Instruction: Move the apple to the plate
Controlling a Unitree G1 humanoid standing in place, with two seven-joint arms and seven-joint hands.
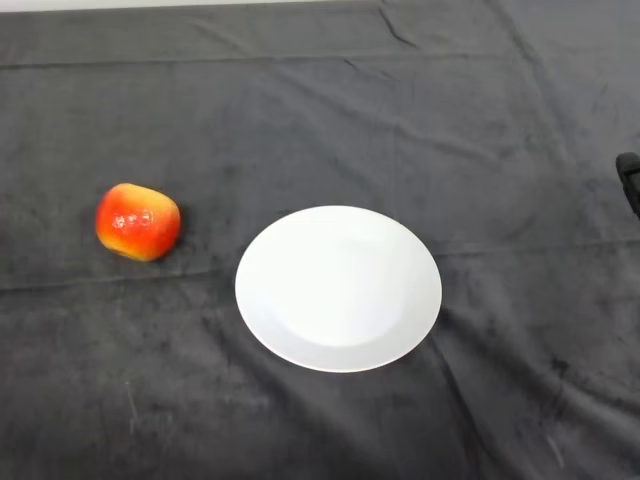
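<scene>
A single head view is looking steeply down from above onto the table under its dark cloth (330,90), facing forward across it. It is sitting far enough back to be taking in the white plate (338,288) near centre and the apple (138,222) at left.

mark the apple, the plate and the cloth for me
apple (138,222), head view, middle of its red-yellow skin.
plate (338,288), head view, bare white centre.
dark cloth (320,110), head view, bare stretch behind the plate.
</scene>
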